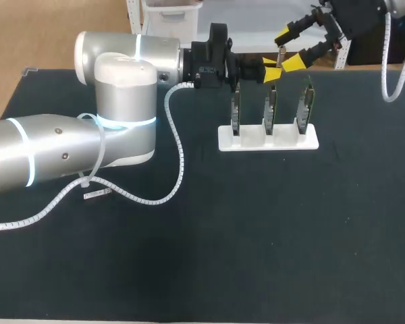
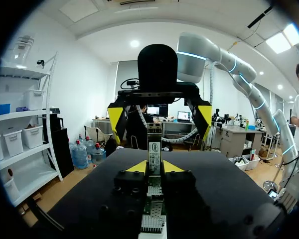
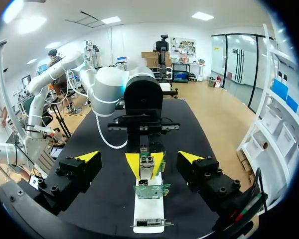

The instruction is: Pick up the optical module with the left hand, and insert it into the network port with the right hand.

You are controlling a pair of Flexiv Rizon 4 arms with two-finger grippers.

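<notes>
- My left fingers (image 2: 137, 168) are clenching the optical module (image 2: 154, 149) from two sides, holding it upright above the table (image 1: 202, 256).
- My right fingers (image 3: 87, 158) are standing wide apart and gripping nothing. The right gripper (image 1: 291, 48) is hovering just beyond and above the left gripper (image 1: 271, 69), facing it, and the module is lining up with the gap between its tips.
- The module is sitting over the far middle of the table. It is right above the middle card (image 1: 270, 108) of the three standing in the white stand (image 1: 268, 140).
- The network port (image 2: 152, 224), as I am reading it, is the metal cage on that card's upper edge. It is lying directly under my left gripper and apart from the module.
- Judging progress, the pick-up with the left is looking done. The handover is not yet made, since my right tips are touching nothing.
- Left to do: closing the right on the module's free upper end, letting go with the left, then lowering the module into the port.
</notes>
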